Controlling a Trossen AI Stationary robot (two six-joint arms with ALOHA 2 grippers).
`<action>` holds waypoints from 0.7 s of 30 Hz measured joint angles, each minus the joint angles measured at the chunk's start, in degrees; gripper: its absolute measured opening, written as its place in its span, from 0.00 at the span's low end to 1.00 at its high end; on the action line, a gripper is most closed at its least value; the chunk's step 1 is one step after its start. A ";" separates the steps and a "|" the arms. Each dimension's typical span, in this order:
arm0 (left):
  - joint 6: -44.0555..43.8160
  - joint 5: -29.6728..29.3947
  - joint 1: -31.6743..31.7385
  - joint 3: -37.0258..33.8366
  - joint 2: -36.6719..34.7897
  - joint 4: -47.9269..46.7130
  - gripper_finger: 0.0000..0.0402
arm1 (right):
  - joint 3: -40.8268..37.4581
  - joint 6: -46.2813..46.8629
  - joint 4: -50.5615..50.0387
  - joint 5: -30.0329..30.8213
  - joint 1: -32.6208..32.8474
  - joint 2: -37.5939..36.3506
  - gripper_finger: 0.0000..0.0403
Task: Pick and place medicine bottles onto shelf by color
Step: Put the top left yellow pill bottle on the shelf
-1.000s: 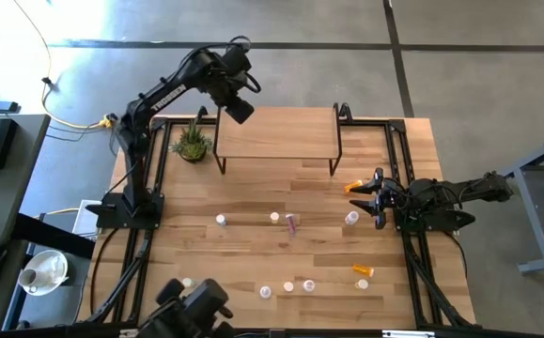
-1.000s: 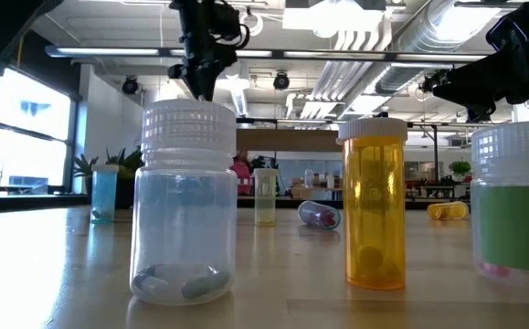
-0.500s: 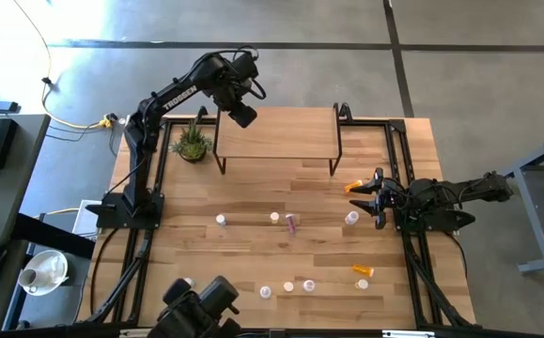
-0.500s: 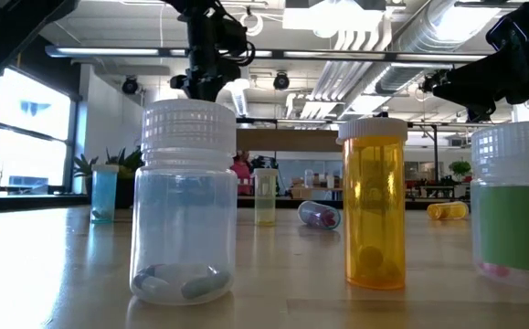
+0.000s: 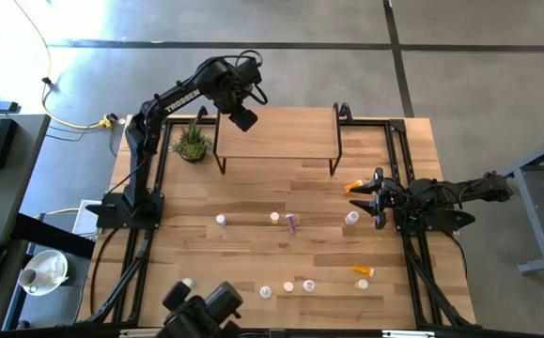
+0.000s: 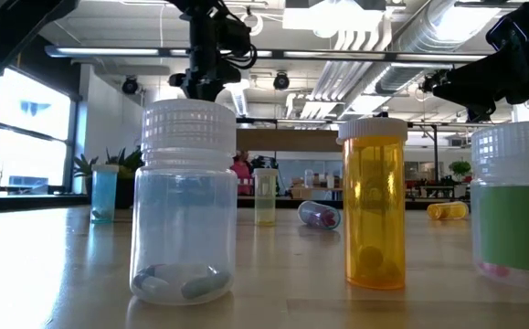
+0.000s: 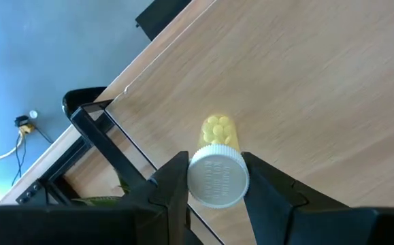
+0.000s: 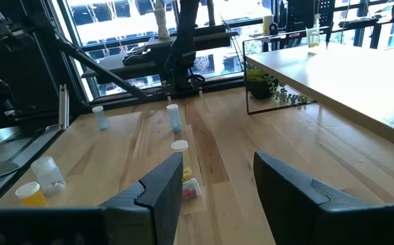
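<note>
White lettering, probably "TROSSEN", along the left arm (barely legible)

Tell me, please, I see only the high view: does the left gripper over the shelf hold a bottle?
Observer: Yes. In the left wrist view, the left gripper is shut on a yellow bottle with a white cap, above the shelf.
Operator: Is the right gripper empty?
Observer: Yes. Its own wrist view shows the fingers apart, with nothing between them.
</note>
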 joint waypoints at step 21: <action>1.87 -0.97 -1.44 -0.02 0.00 -0.13 0.28 | 0.00 0.00 0.00 0.00 0.00 -0.02 0.43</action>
